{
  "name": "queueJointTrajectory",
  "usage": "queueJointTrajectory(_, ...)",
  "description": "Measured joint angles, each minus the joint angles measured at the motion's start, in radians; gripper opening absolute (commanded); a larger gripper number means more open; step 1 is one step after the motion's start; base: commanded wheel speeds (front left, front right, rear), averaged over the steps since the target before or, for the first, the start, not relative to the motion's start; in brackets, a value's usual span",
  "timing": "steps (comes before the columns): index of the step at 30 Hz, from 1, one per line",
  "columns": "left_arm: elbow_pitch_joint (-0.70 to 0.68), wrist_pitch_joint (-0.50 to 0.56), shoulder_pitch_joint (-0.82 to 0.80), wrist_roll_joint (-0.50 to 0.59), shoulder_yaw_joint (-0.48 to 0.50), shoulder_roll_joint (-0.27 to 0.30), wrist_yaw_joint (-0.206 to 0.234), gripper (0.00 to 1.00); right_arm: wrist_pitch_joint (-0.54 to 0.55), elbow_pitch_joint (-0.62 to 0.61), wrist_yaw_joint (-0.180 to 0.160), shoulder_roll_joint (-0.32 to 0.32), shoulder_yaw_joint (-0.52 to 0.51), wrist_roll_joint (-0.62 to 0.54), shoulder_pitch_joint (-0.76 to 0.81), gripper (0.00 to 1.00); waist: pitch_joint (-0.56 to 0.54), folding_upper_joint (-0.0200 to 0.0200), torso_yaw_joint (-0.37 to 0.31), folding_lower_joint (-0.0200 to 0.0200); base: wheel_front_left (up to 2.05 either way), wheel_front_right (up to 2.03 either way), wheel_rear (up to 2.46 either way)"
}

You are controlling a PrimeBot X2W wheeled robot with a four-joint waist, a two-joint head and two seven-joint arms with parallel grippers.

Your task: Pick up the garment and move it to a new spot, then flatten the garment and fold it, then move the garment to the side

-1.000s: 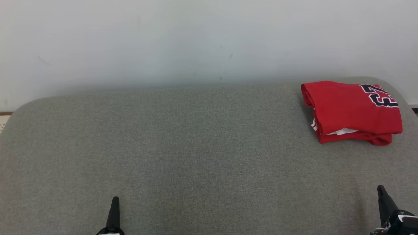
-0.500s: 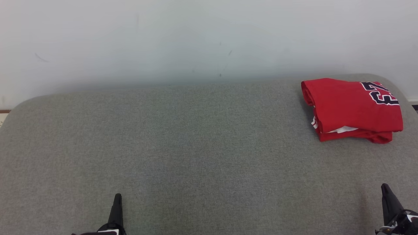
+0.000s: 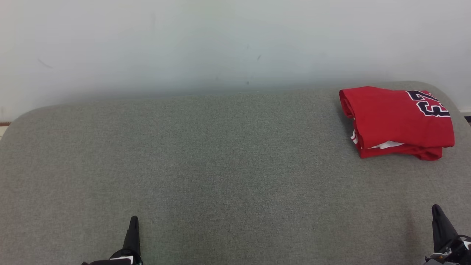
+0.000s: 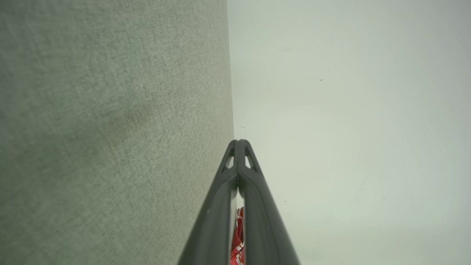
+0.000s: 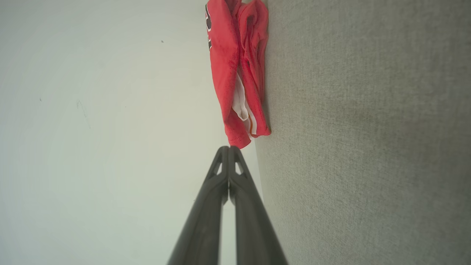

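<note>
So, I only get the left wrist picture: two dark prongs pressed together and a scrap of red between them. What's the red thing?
Observer: A red garment, folded into a stack at the far right of the grey surface in the head view.
Operator: Is it plain red?
Observer: No, there is dark lettering edged in white on its top layer, by the far right corner.
Operator: And is anything holding it?
Observer: No. The right end effector is shut and empty at the lower right of the head view, apart from the garment.
</note>
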Motion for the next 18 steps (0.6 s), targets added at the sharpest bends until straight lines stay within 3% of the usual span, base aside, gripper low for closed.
queueJointTrajectory(18, 0.000, 0.000, -0.001, 0.000, 0.000, 0.000, 0.000, 0.00, 0.000, 0.000, 0.000, 0.000, 0.000, 0.000, 0.000, 0.00, 0.000, 0.0000, 0.000, 0.0000, 0.00, 0.00, 0.00)
